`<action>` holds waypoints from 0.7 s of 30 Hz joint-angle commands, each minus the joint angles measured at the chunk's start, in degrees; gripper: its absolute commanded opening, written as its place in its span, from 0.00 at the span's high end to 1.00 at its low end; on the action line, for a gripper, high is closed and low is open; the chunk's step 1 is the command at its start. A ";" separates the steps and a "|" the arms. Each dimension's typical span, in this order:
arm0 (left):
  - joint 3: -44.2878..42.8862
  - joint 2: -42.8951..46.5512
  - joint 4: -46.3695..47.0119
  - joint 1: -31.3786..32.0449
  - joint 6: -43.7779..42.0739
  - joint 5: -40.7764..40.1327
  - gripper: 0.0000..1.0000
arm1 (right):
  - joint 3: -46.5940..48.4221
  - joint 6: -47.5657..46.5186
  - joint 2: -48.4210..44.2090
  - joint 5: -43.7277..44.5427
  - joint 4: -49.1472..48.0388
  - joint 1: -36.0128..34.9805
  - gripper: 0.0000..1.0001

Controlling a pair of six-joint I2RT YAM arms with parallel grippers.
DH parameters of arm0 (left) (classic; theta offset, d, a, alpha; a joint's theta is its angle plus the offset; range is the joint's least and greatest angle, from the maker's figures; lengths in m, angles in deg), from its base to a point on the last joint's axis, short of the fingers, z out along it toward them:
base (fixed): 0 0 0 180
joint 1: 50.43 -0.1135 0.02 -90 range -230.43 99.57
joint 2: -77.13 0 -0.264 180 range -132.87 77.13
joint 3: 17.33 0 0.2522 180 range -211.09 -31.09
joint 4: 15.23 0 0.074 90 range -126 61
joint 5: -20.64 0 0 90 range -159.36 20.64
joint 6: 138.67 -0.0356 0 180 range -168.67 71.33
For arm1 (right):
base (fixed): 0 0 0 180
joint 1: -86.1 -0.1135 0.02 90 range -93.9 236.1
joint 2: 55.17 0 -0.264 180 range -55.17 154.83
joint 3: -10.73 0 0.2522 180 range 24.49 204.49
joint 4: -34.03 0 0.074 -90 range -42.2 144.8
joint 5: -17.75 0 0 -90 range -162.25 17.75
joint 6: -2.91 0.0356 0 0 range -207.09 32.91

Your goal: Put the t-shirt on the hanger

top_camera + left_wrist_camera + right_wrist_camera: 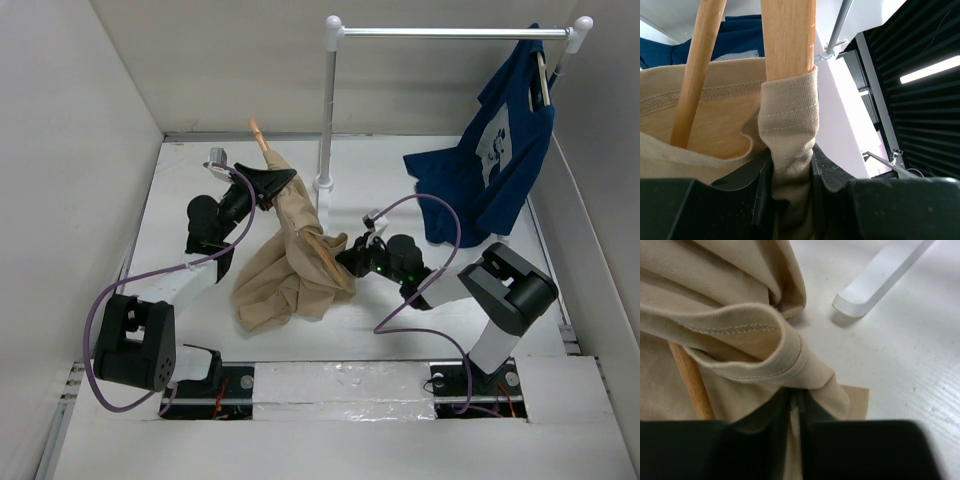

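Note:
The tan t-shirt [290, 265] lies bunched in the middle of the table, draped over the wooden hanger [262, 138], whose end sticks out at the top. My left gripper [270, 185] is shut on the shirt's upper edge. In the left wrist view the ribbed cloth [790, 115] wraps the end of a hanger arm [788, 35] and is pinched in the left gripper [790, 185]. My right gripper [345, 262] is shut on the shirt's right edge. In the right wrist view a stitched fold of the shirt [740, 335] is clamped in the right gripper [795, 410], with a hanger bar [690, 385] beside it.
A white clothes rack [325, 110] stands behind the shirt, and its foot [875, 280] shows near my right gripper. A dark blue printed t-shirt [495, 160] hangs from the rail at the right. White walls enclose the table on three sides.

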 commanded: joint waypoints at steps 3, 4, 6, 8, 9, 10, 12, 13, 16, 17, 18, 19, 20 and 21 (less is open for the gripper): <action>-2.71 1.39 6.06 -0.36 1.20 0.71 1.00 | 1.20 -0.22 -0.74 2.36 -3.60 -0.61 0.99; -2.71 1.39 5.97 -0.36 1.20 0.62 1.00 | 0.50 -0.13 -1.01 2.70 -4.39 -0.61 1.00; -2.98 1.13 6.23 -0.36 1.38 0.36 1.00 | -0.64 0.57 -1.71 2.88 -5.44 -1.13 1.00; -3.41 0.87 6.67 -0.36 1.81 0.27 1.00 | -2.92 1.88 -2.85 3.58 -7.11 -1.14 1.00; -3.50 0.60 7.20 -0.36 2.43 0.01 1.00 | -3.80 2.41 -3.29 3.93 -7.82 -2.36 1.00; -3.68 0.43 8.59 -0.36 3.04 0.00 1.00 | -4.77 2.94 -3.82 5.50 -8.61 -3.07 1.00; -5.08 -0.10 9.31 -0.36 4.19 -0.08 1.00 | -7.76 5.13 -5.05 8.41 -9.14 -4.91 1.00; -6.57 -0.36 9.05 -0.97 4.28 -0.17 1.00 | -8.90 6.88 -5.23 10.68 -10.36 -6.40 1.00; -8.86 -0.63 7.74 -0.97 4.36 -0.61 1.00 | -12.77 9.44 -5.23 12.89 -12.91 -7.99 1.00; -10.35 -0.63 7.12 -1.67 4.37 -0.70 1.00 | -13.65 10.41 -5.23 13.25 -13.53 -9.13 1.00; -10.71 -0.80 7.11 -2.20 4.54 -0.18 1.00 | -14.44 10.59 -5.14 14.99 -13.97 -9.83 1.00; -10.89 -0.80 7.64 -2.21 5.24 -0.09 1.00 | -15.58 10.68 -5.05 16.93 -14.41 -10.45 1.00; -11.06 -0.63 7.64 -2.21 5.24 0.00 1.00 | -16.11 10.94 -5.05 17.38 -14.59 -10.98 1.00; -11.15 -0.11 7.29 -2.21 5.16 0.00 1.00 | -16.55 11.12 -5.14 17.73 -15.11 -11.77 1.00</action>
